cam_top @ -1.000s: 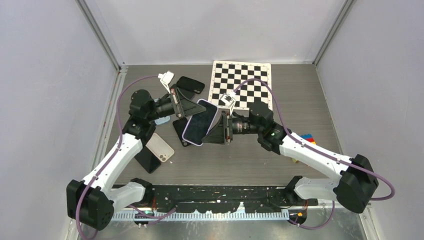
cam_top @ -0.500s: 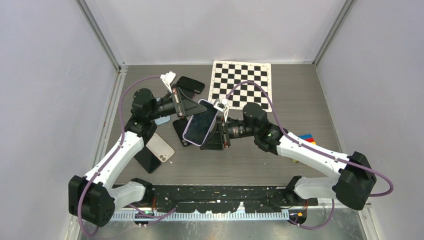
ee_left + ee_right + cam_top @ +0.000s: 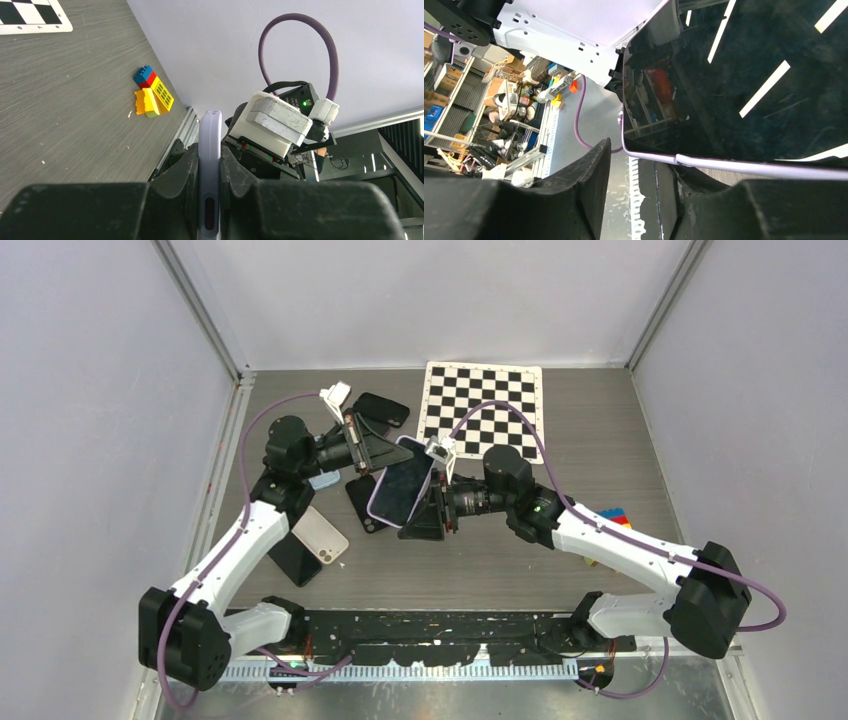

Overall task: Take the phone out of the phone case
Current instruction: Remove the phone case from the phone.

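Over the middle of the tabletop point(image 3: 600, 440), slightly toward its far edge, we've got the phone point(image 3: 402, 485) held up off the surface between both arms, screen up and tilted. It sits fully inside the lilac phone case point(image 3: 210, 150), with the rim wrapped round the glass on every side we can see. The left claw point(image 3: 378, 462) is clenched on the far-left end: in the left wrist view its two fingers point(image 3: 182, 170) pinch the case edge-on, tight on both faces. The right claw point(image 3: 432, 510) comes in from the right at the near end. In the right wrist view its jaws stand parted with a bare gap between them, nothing clamped. One finger point(image 3: 734, 210) lies under the case's lilac edge; the other finger point(image 3: 584, 190) is clear of it. We can't tell whether that first finger actually touches the case. The checkerboard point(image 3: 482, 405) lies flat against the far edge, and a black phone point(image 3: 381, 409) is just left of it. A pale phone point(image 3: 320, 535) overlaps a dark phone point(image 3: 296, 560) near the left edge. Toy bricks point(image 3: 612, 515) sit toward the right edge, partly behind the right arm.
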Action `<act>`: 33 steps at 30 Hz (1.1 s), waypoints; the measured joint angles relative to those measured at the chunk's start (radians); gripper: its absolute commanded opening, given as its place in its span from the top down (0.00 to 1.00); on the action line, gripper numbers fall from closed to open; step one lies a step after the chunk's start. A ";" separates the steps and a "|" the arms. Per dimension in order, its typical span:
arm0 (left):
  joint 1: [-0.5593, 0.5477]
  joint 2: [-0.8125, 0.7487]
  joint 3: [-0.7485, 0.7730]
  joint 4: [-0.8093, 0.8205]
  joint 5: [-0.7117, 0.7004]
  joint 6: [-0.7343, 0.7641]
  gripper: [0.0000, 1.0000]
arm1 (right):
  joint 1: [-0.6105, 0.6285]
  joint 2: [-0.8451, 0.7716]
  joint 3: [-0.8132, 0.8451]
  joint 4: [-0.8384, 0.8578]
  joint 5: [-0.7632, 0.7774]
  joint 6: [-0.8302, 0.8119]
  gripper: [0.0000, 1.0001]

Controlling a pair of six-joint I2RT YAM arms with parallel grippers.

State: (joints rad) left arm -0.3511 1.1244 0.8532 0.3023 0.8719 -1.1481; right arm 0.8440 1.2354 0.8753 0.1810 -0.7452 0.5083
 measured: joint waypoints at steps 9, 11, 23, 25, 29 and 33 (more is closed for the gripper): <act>0.002 -0.001 0.000 0.008 -0.005 -0.005 1.00 | -0.002 0.002 -0.022 0.069 0.004 0.082 0.73; 0.002 -0.001 0.000 0.026 0.003 -0.006 1.00 | -0.002 0.010 -0.022 0.080 0.000 0.102 0.75; 0.010 0.000 -0.018 0.089 -0.027 -0.059 1.00 | -0.003 0.050 -0.022 0.146 0.027 0.150 0.99; 0.010 0.003 -0.019 0.080 -0.039 -0.085 1.00 | -0.001 0.050 -0.020 0.134 0.047 0.142 0.99; 0.010 0.042 -0.027 0.106 -0.051 -0.160 1.00 | 0.000 0.050 -0.013 0.099 0.087 0.085 0.99; 0.010 0.077 -0.040 0.119 -0.066 -0.206 1.00 | 0.000 0.056 -0.002 0.035 0.130 0.012 0.99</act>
State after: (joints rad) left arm -0.3412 1.2018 0.8127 0.4217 0.8059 -1.3537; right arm 0.8436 1.2915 0.8734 0.2161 -0.6151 0.5205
